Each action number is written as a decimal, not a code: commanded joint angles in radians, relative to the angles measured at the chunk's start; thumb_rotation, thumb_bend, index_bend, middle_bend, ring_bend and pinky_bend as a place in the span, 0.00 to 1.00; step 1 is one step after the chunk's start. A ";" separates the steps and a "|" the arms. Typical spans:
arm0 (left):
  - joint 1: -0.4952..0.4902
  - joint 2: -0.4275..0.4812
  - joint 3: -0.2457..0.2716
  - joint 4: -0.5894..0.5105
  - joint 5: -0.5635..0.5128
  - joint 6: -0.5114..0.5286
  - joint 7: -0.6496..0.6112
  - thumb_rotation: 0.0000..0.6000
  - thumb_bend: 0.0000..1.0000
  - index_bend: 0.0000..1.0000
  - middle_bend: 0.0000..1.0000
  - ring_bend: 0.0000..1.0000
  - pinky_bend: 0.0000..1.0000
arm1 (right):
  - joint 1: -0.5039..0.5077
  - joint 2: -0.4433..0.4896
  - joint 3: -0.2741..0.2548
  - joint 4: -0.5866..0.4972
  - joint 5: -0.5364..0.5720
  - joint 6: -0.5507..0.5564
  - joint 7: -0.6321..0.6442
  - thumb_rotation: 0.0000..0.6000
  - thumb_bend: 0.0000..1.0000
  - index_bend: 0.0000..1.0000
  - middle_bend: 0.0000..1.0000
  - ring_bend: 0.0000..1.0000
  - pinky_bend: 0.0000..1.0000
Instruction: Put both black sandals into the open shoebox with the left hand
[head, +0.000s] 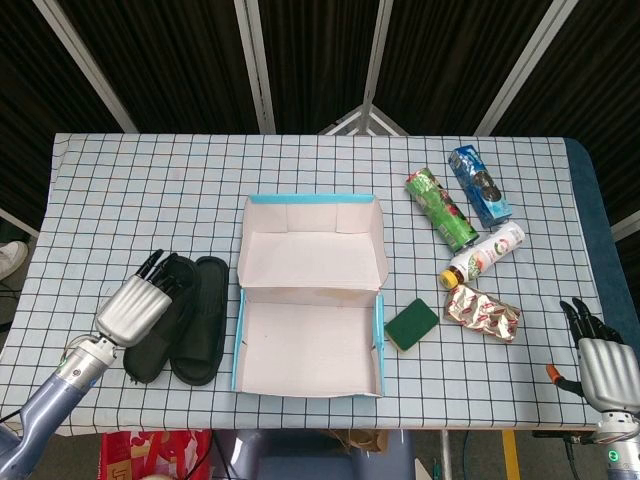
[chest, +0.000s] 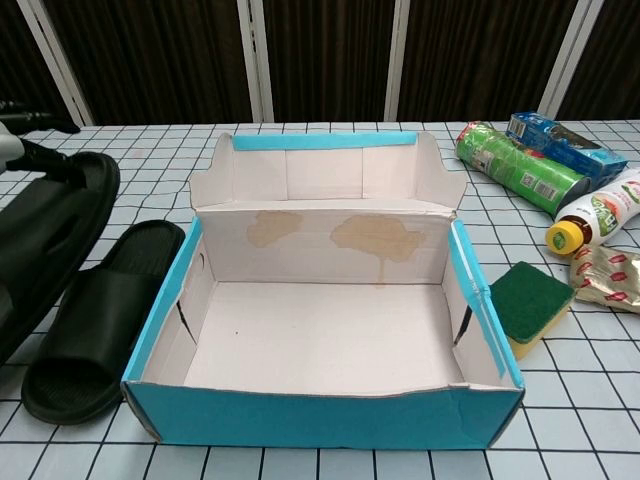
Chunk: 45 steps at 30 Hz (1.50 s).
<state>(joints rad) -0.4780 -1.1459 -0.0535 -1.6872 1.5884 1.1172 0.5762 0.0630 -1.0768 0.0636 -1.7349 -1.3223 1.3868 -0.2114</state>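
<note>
The open shoebox (head: 305, 345) (chest: 320, 340) stands empty mid-table, lid folded back. One black sandal (head: 200, 320) (chest: 95, 335) lies flat against the box's left wall. The other black sandal (head: 148, 340) (chest: 45, 245) is further left, tilted up off the table. My left hand (head: 130, 308) grips this sandal from above, fingers (chest: 35, 160) curled over its far end. My right hand (head: 605, 362) hangs at the table's near right corner, fingers apart, holding nothing; the chest view does not show it.
Right of the box lie a green sponge (head: 412, 325) (chest: 530, 300), a crumpled foil packet (head: 483, 312), a bottle (head: 484, 254), a green can (head: 441, 208) and a blue packet (head: 480, 187). The table's left edge is near my left hand.
</note>
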 joint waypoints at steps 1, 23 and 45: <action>-0.014 0.052 -0.030 -0.048 0.026 0.033 0.067 1.00 0.41 0.48 0.49 0.06 0.08 | 0.003 0.000 -0.002 -0.002 0.000 -0.006 -0.005 1.00 0.24 0.10 0.08 0.19 0.25; -0.422 0.063 -0.189 -0.241 0.367 -0.327 0.504 1.00 0.39 0.49 0.50 0.06 0.13 | 0.007 0.018 -0.002 0.010 0.012 -0.028 0.050 1.00 0.24 0.10 0.07 0.19 0.25; -0.563 -0.275 -0.170 -0.037 0.190 -0.454 0.414 1.00 0.39 0.49 0.50 0.06 0.15 | 0.019 0.028 0.007 0.016 0.060 -0.065 0.063 1.00 0.23 0.10 0.07 0.19 0.25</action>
<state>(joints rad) -1.0359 -1.4125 -0.2280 -1.7263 1.7859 0.6703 0.9850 0.0817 -1.0487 0.0700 -1.7191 -1.2633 1.3225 -0.1481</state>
